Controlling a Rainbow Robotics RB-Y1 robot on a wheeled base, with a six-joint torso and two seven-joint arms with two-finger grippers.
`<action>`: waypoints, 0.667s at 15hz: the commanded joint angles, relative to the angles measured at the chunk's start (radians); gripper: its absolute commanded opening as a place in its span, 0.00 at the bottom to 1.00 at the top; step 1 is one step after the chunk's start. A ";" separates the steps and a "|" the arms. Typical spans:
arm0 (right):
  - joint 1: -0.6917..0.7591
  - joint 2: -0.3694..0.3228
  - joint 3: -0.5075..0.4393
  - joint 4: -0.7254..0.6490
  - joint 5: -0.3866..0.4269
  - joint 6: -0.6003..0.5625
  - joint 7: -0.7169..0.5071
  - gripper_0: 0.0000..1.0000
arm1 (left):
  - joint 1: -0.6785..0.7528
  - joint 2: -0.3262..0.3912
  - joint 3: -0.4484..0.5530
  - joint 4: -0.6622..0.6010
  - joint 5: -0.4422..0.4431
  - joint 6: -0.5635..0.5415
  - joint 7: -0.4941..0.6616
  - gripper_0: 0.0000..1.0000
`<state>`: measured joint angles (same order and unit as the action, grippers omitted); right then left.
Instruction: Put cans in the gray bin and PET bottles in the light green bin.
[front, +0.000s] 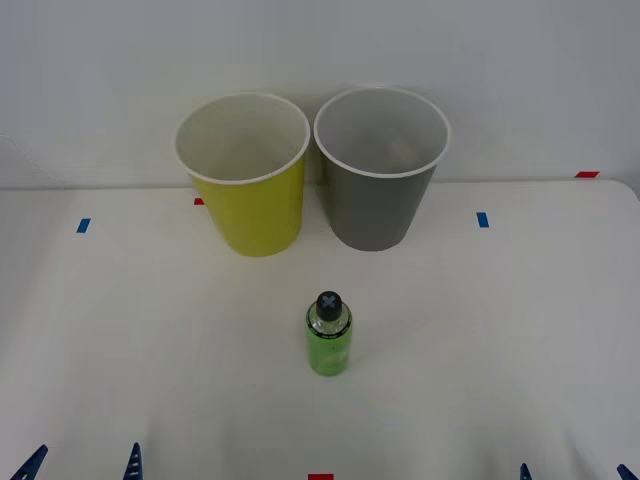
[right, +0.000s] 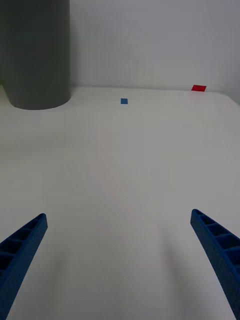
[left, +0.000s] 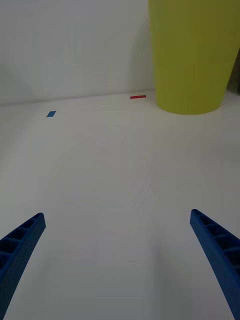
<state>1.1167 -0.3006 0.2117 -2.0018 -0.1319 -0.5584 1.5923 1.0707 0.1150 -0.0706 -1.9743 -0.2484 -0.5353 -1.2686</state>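
Note:
A small clear PET bottle (front: 328, 337) with a bright green label and a dark cap stands upright in the middle of the white table. Behind it stand the light green bin (front: 246, 180) on the left and the gray bin (front: 381, 172) on the right, side by side, both showing pale insides. My left gripper (front: 85, 466) is open at the near left edge, far from the bottle. My right gripper (front: 575, 472) is open at the near right edge. The left wrist view shows the light green bin (left: 192, 55) ahead; the right wrist view shows the gray bin (right: 35, 52).
Small blue tape marks (front: 83, 225) (front: 483, 219) and red tape marks (front: 587, 174) (front: 319, 476) lie on the table (front: 500, 330). A white wall rises right behind the bins.

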 joint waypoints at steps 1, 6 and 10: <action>0.000 0.000 0.000 0.000 0.000 0.000 0.000 1.00 | 0.000 0.000 0.000 0.000 0.000 0.000 0.000 1.00; 0.000 0.000 0.000 0.000 0.000 0.000 0.000 1.00 | 0.000 0.000 0.000 0.000 0.000 0.000 0.000 1.00; 0.000 0.000 0.000 0.000 0.000 0.000 0.000 1.00 | 0.000 0.000 0.000 0.000 0.000 0.000 0.000 1.00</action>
<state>1.1167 -0.3006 0.2117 -2.0018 -0.1319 -0.5584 1.5923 1.0707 0.1150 -0.0706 -1.9743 -0.2485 -0.5353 -1.2686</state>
